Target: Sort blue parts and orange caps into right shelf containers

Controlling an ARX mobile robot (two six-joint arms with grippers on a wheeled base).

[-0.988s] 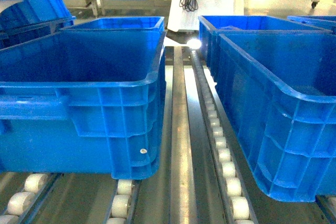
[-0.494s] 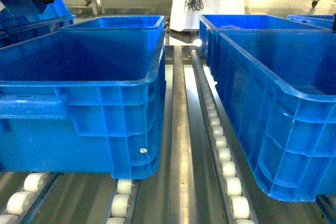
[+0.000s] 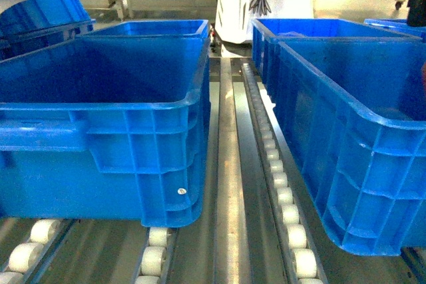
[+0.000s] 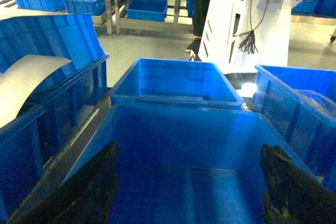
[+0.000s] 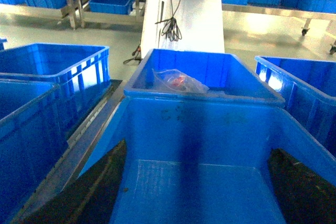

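On a warehouse roller conveyor (image 3: 287,212), both open pincers, left pincer (image 4: 189,182) and right pincer (image 5: 197,182), are hovering empty over blue bins (image 3: 100,71), risking mis-sorting because only part of an orange cap is showing.

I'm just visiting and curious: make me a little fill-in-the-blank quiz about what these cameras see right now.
1. The large open-top bins are made of plastic coloured ____.
2. In the head view the bins rest on rows of white ____.
3. In the right wrist view, the far bin holds a clear plastic ____ with something red inside.
4. The near bin under the left wrist camera is ____.

Missing words: blue; rollers; bag; empty
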